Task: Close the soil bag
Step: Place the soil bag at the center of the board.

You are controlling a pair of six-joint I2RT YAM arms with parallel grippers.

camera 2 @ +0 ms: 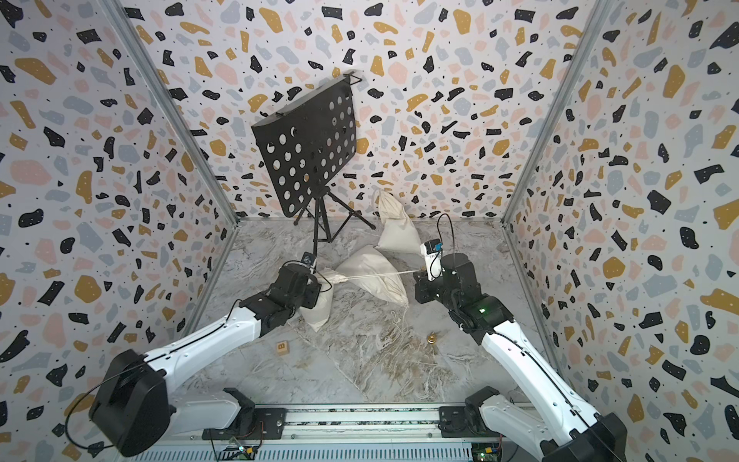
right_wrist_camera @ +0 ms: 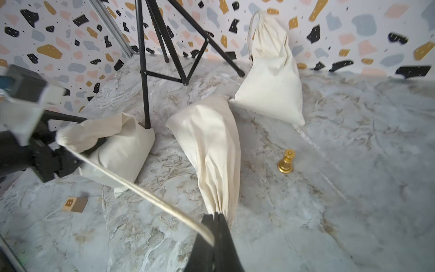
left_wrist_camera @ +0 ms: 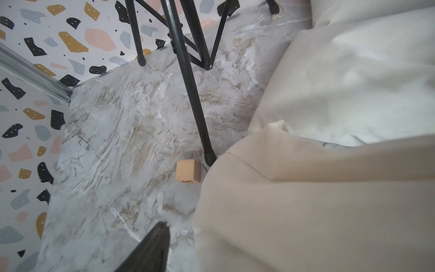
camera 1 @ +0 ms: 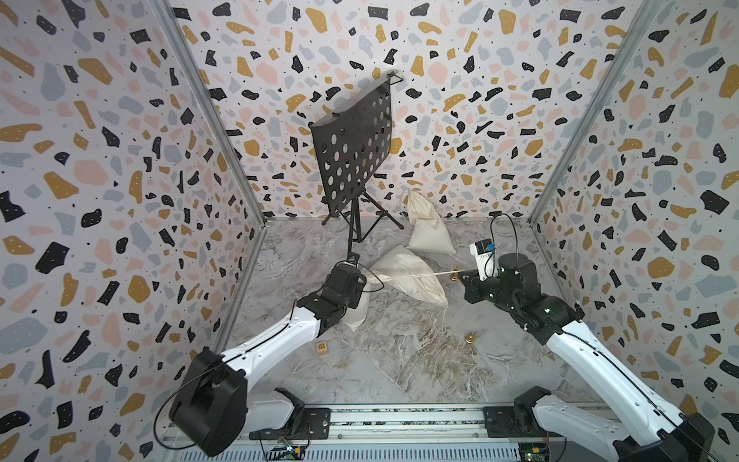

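The right gripper point(camera 1: 464, 277) point(camera 2: 420, 274), in both top views, is pinched shut on the end of a white drawstring cord point(camera 1: 412, 275) point(camera 2: 376, 275). The cord runs taut to the gathered mouth of the cream cloth soil bag point(camera 1: 356, 318) point(camera 2: 320, 314), which sits on the grey marble-patterned counter point(camera 1: 400, 368) point(camera 2: 360, 372) at the foot of a black perforated metal music stand point(camera 1: 352, 152) point(camera 2: 312, 160). The left gripper point(camera 1: 362, 280) point(camera 2: 316, 280) is at that bag's neck, its jaws hidden under the wrist. The cord passes over a second cream cloth bag point(camera 1: 416, 290) point(camera 2: 378, 285) lying on its side, a third cream cloth bag point(camera 1: 428, 236) point(camera 2: 396, 236) stands near the back wall, and a small wooden block marked B point(camera 1: 321, 347) point(camera 2: 282, 347) lies close to the left arm. In the left wrist view one dark finger point(left_wrist_camera: 153, 247) stands off to the side, with bare counter between it and the soil bag point(left_wrist_camera: 306, 200), so the jaws are parted and hold nothing; the other finger is out of sight. A second block point(left_wrist_camera: 187, 170) sits just beside the bag and a stand leg point(left_wrist_camera: 190, 82). In the right wrist view the right gripper point(right_wrist_camera: 215, 226) has its jaws pressed together on the cord point(right_wrist_camera: 141, 190), which stretches to the soil bag's point(right_wrist_camera: 122, 150) bunched mouth beside the blurred left gripper point(right_wrist_camera: 70, 153). The second bag point(right_wrist_camera: 211, 146) lies between, its tied end just beside the right gripper, with a small gold chess piece point(right_wrist_camera: 286, 162) nearby.
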